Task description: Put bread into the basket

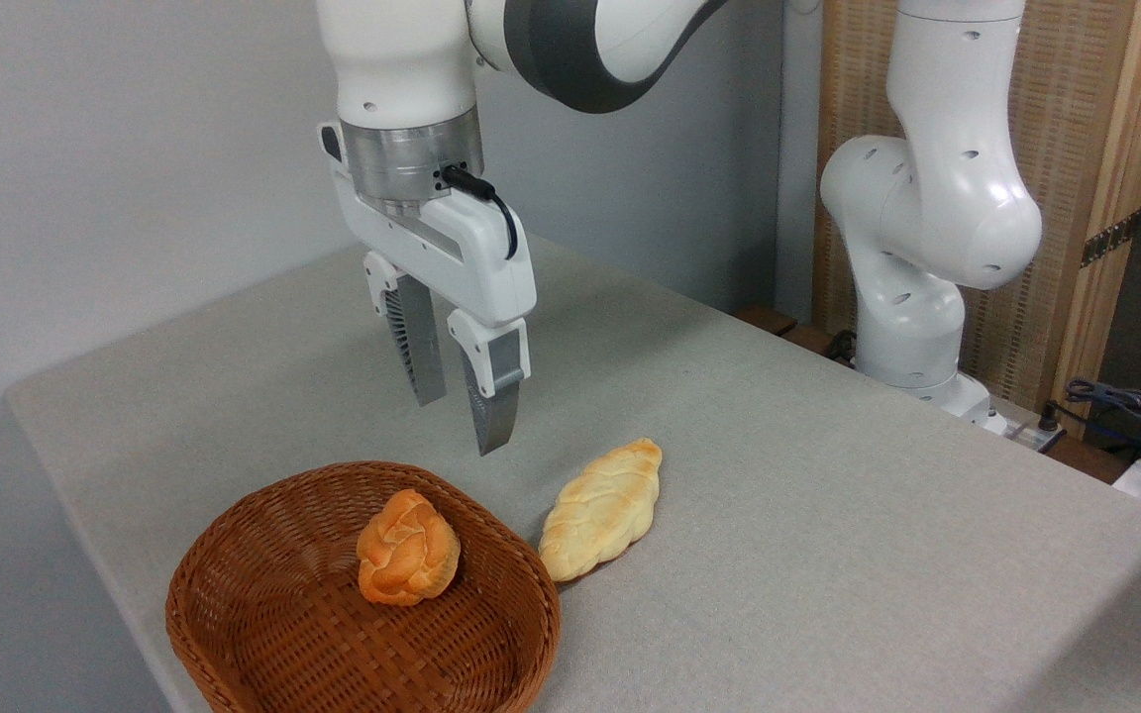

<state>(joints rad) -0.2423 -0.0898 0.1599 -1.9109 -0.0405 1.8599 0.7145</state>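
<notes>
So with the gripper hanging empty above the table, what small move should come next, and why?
Probably shift right and toward the camera to sit over the loaf, then descend. The gripper hangs empty, fingers wide open, up and left of the loaf, which lies on the table beside the basket. Only the orange bun is inside.
</notes>
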